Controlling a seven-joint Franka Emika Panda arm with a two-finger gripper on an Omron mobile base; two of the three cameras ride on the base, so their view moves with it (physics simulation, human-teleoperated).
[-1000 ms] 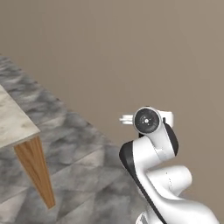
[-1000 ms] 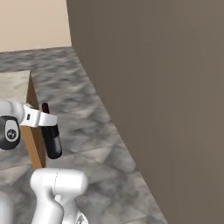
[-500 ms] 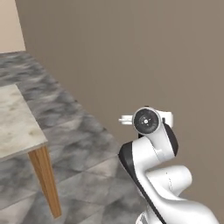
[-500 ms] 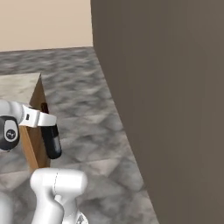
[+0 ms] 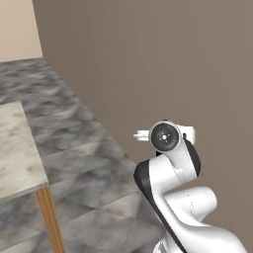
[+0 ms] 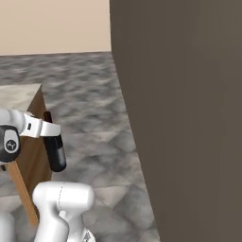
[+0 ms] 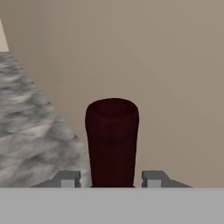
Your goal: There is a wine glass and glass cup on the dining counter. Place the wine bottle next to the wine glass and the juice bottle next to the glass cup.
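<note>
Arm (image 5: 173, 197): glossy white rounded shells, with dark bands at the joints. Round dark grey joint cap (image 5: 164, 137) bearing a small pale centre mark; a matching cap (image 6: 9, 145) appears in the right base view. Small flat white flange beside it. Finger tips (image 7: 68, 179) grey, blocky, square-edged.

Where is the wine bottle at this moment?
The wine bottle hangs in the tool, off the floor; in the right base view it sits at the left, just beside the wooden end of the counter.
</note>
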